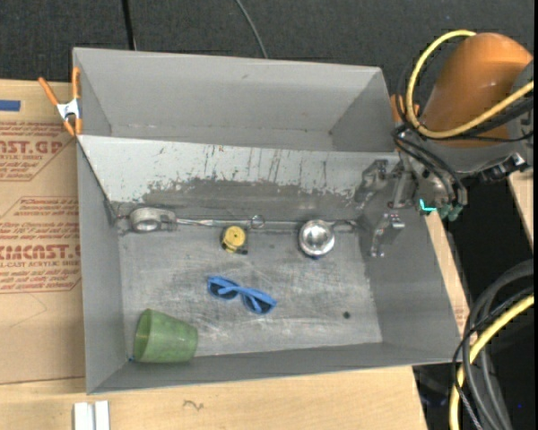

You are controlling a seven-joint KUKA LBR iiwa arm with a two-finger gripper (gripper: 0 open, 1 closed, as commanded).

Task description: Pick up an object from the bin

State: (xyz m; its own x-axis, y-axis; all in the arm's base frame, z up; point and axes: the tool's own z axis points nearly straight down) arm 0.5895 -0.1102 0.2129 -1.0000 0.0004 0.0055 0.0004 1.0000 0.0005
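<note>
Container: one grey metal bin (224,106) with sloped walls and a flat floor. It holds a handful of loose items, well apart from one another rather than heaped.

Contents, listed from my side of the bin toward the far side:
1. A shiny round metal bowl (316,238) sits near the back of the floor, toward the right.
2. A small yellow round item (234,237) sits near the bowl, on its left.
3. A thin metal rod (197,223) runs along the foot of the back wall to a flat rounded end (148,219) at the left. I cannot tell whether rod and bowl form one utensil.
4. A pair of blue sunglasses (242,295) lies at mid-floor.
5. A green cup (164,337) lies on its side in the front left corner.

My end effector (379,240) hangs over the sloped right wall, near the back right corner of the floor. Its state — open or closed — cannot be determined from this view. The nearest item is the metal bowl, to its left and apart from it.
</note>
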